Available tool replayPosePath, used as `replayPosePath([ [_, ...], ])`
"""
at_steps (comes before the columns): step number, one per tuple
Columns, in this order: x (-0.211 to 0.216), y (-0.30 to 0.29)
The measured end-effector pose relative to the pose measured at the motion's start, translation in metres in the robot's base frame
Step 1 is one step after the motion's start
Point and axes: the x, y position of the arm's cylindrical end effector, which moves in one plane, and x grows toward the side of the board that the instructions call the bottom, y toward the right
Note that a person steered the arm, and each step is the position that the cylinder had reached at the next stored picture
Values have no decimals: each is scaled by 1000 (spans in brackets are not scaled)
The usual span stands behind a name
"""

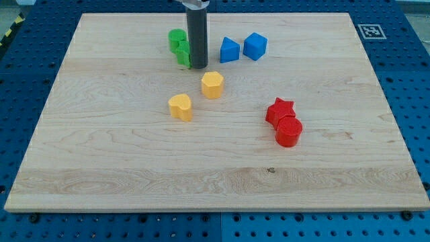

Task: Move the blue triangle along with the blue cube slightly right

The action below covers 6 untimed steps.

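The blue triangle (229, 50) lies near the view's top centre of the wooden board (121, 161). The blue cube (255, 46) sits just to its right, close beside it. My tip (198, 66) is the lower end of the dark rod, which comes down from the view's top. The tip stands a short way left of the blue triangle, apart from it, and right up against the green blocks.
Two green blocks (180, 46) sit together left of the tip. A yellow hexagon (212, 85) and a yellow rounded block (181, 107) lie below it. A red star (280, 111) and red cylinder (289, 132) sit at the right.
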Motion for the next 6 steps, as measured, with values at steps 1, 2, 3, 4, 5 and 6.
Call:
replayPosePath([
  [1,-13,11],
  [2,-15,43],
  [3,-15,71],
  [4,-17,88],
  [5,-18,93],
  [6,-16,100],
])
